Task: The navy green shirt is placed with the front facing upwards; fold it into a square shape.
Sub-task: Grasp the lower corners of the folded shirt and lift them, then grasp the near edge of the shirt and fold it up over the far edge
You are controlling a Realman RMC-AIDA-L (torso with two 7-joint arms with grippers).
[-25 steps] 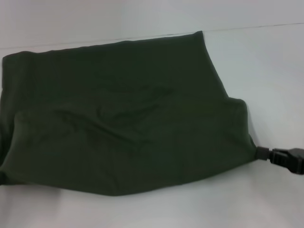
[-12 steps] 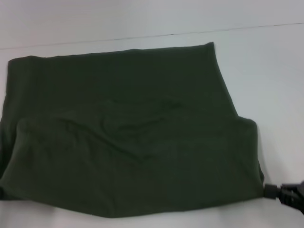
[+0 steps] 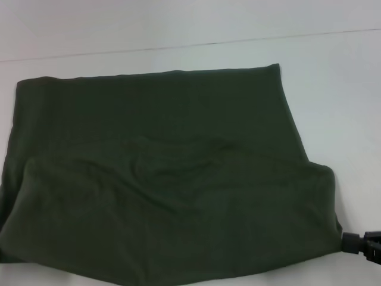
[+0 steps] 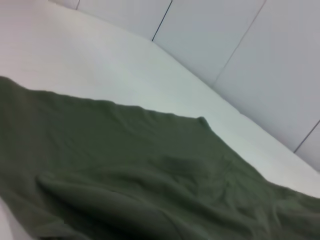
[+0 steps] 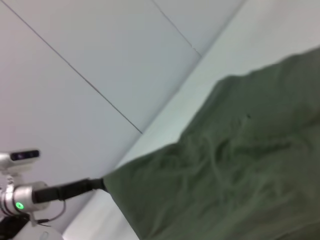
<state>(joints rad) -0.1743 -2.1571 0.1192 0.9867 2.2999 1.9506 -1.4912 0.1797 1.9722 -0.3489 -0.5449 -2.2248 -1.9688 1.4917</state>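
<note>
With the navy green shirt (image 3: 166,179) doubled across the counter's (image 3: 333,89) near-left part, mid-fold: right gripper (image 3: 357,243) pinching its near-right corner, left gripper pinching the opposite corner; next, laying flat, then releasing.

navy green shirt (image 3: 172,179) | dark olive, plain side up | folded over, wrinkled | spread on white surface

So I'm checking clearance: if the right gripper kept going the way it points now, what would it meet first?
The green shirt: the right gripper points at its near right corner and seems to touch it already.
</note>
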